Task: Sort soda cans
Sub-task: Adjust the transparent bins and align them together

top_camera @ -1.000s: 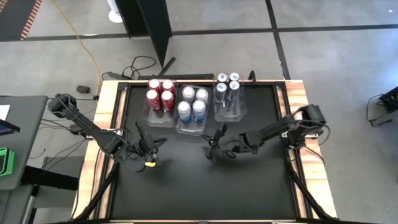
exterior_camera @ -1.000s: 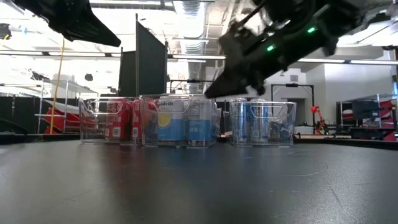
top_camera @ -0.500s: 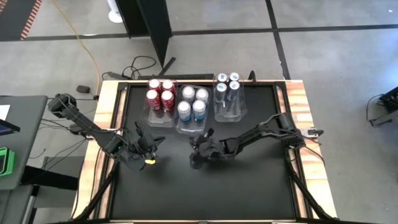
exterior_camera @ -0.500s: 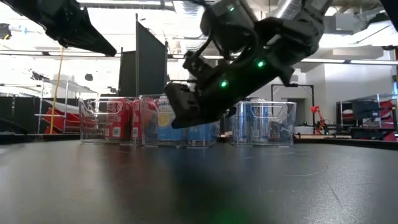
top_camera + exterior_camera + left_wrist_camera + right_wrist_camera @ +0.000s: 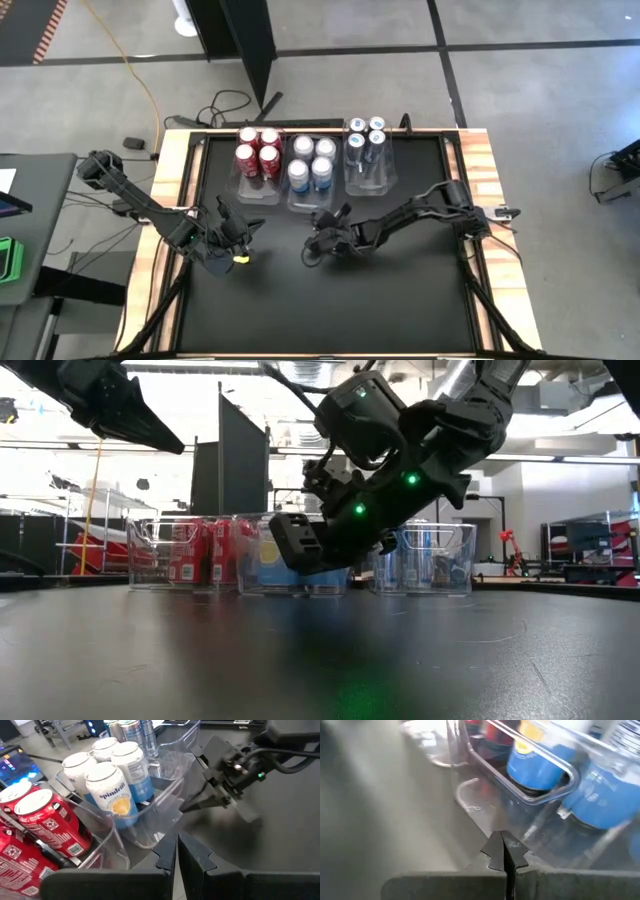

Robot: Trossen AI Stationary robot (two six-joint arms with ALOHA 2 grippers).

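- High view: a black tabletop (image 5: 330,300) with pale wooden side rails stands on a grey concrete floor. Along its far edge sit three clear rectangular plastic bins: the left bin (image 5: 257,190) holds four red soda cans (image 5: 257,151), the middle bin (image 5: 308,205) four silver-white and light-blue soda cans (image 5: 311,163), the right bin (image 5: 369,180) four slimmer dark-blue soda cans (image 5: 365,139). Every can stands upright with its silver top showing, each colour in its own bin, so the sorting looks finished.
- The right gripper (image 5: 312,252), clenched and empty, hangs just in front of the middle bin. The left gripper (image 5: 237,250), also clenched on nothing, waits near the table's left side.
- Low view: a bright workshop with ceiling lights lies behind. The right gripper (image 5: 290,545) hangs low in front of the middle bin (image 5: 290,585). I'd judge a forward or sideways swing could shove the light bin and topple cans.
- Left wrist view: the shut left fingers (image 5: 192,862) point at the middle bin's near wall (image 5: 165,805), with the right arm's gripper (image 5: 197,805) near that wall. The two arms are near each other, so a careless move could make them collide.
- Right wrist view: the shut right fingertips (image 5: 505,851) sit just short of the bin's rounded near rim (image 5: 530,795); whether they touch it I cannot tell.
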